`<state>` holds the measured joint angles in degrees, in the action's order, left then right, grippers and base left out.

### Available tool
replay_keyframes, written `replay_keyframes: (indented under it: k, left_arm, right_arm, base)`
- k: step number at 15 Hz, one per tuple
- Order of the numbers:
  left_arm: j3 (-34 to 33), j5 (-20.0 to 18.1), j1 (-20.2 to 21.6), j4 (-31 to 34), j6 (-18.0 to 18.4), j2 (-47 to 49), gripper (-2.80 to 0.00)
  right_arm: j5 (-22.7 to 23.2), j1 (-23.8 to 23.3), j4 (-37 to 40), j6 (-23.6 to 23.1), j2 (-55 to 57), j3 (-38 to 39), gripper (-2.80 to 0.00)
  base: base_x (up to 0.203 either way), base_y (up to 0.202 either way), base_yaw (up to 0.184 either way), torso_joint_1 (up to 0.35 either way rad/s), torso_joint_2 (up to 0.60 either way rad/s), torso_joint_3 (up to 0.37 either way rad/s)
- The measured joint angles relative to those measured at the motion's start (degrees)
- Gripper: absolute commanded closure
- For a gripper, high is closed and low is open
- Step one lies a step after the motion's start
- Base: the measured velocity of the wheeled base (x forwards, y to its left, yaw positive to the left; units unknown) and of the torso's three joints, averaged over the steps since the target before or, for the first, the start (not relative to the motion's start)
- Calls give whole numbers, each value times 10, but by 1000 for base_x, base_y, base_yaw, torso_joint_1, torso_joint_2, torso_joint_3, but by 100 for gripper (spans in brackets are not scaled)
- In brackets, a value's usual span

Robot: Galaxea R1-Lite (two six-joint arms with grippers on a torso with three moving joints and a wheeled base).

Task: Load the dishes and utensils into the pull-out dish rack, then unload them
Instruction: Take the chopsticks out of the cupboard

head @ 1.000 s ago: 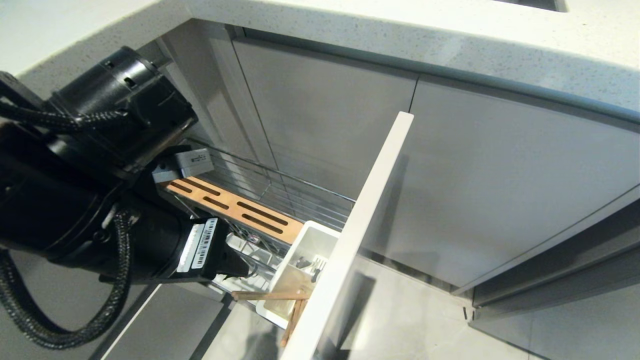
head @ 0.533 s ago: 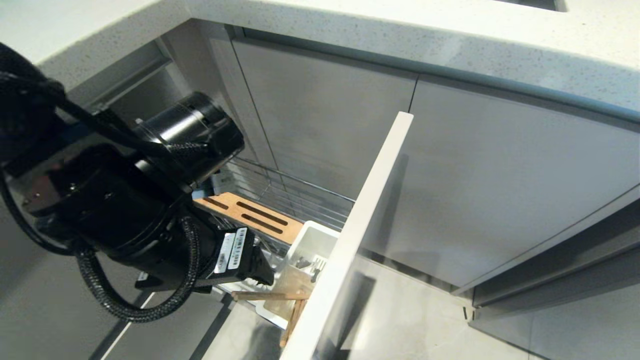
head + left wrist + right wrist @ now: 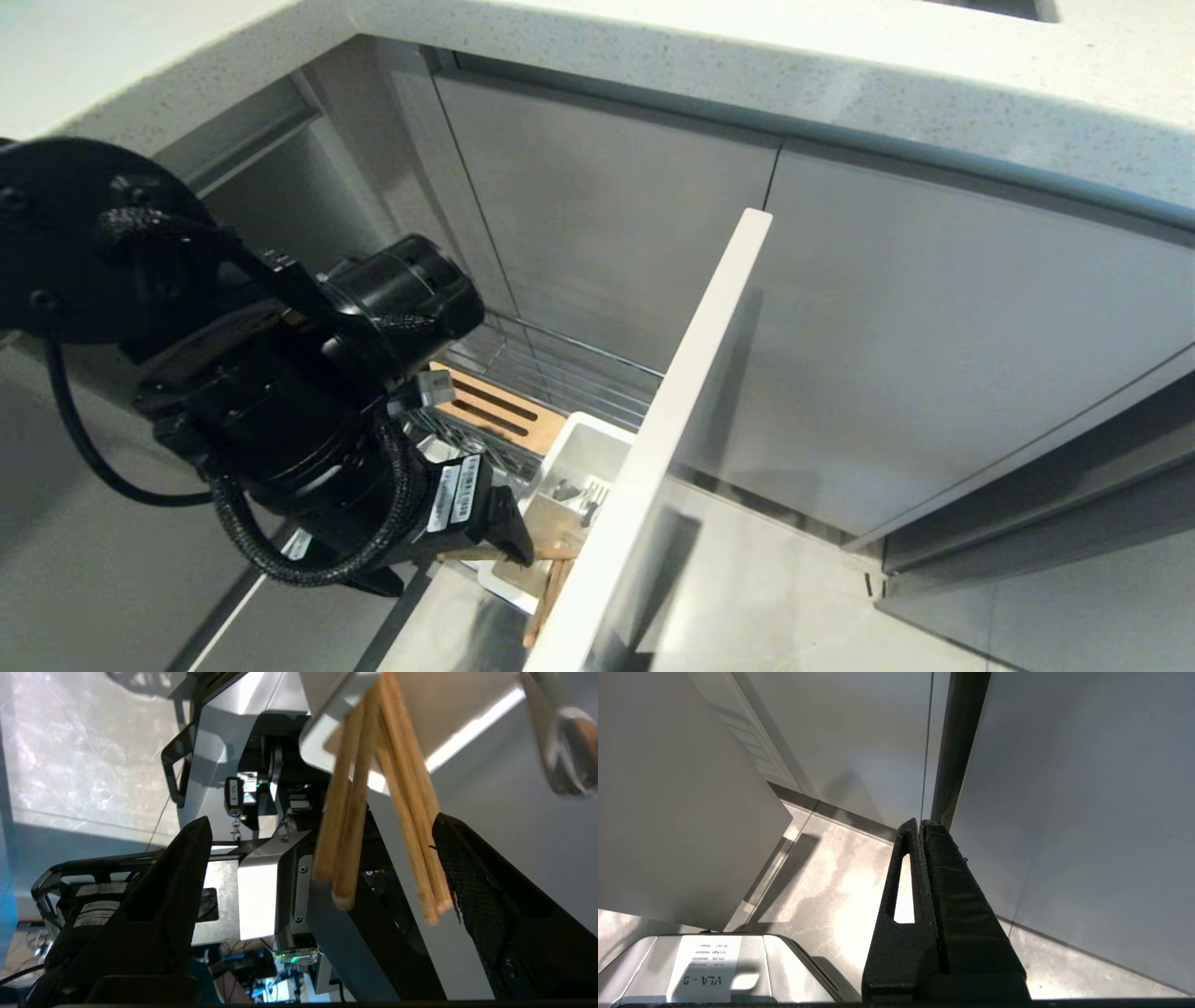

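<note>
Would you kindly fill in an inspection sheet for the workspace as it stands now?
Surface: pale speckled countertop above grey cabinet doors.
Job's things: pull-out dish rack pulled out; chopsticks sticking out of its white caddy; bowl, plate, spoon not identifiable.
Clutter: nothing seen.
Grippers: left gripper open, straddling the chopsticks' ends; right gripper shut, parked well above the floor.
Cables: black braided hose on the left arm.
Surroundings: glossy floor tiles.

Light wooden chopsticks (image 3: 355, 812); chrome wire rack (image 3: 551, 369); white plastic caddy (image 3: 569, 457).
</note>
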<state>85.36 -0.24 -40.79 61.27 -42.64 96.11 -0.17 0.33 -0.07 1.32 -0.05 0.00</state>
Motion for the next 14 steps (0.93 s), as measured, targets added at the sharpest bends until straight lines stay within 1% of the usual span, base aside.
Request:
replay_keyframes:
  k: [3,5,6,8,9,11,12,14]
  left_arm:
    - [-6,0,9,-11,4,15,-280]
    - [-7,-13,23,-10,22,22,-280]
    - [-6,-30,37,-9,37,25,-280]
    - [4,-85,62,-7,66,29,-280]
    - [12,-109,70,1,73,32,-280]
    - [38,-149,85,38,84,41,-280]
    - [48,-170,91,54,95,46,-280]
    - [64,-201,105,75,111,58,-280]
  right_arm:
    - [0,0,0,0,0,0,0]
    - [0,0,0,0,0,0,0]
    - [0,0,0,0,0,0,0]
    - [0,0,0,0,0,0,0]
    - [0,0,0,0,0,0,0]
    - [0,0,0,0,0,0,0]
    - [0,0,0,0,0,0,0]
    - [0,0,0,0,0,0,0]
  base:
    - [0,0,0,0,0,0]
    - [0,0,0,0,0,0]
    - [0,0,0,0,0,0]
    - [0,0,0,0,0,0]
    - [0,0,0,0,0,0]
    - [0,0,0,0,0,0]
    - [0,0,0,0,0,0]
    - [0,0,0,0,0,0]
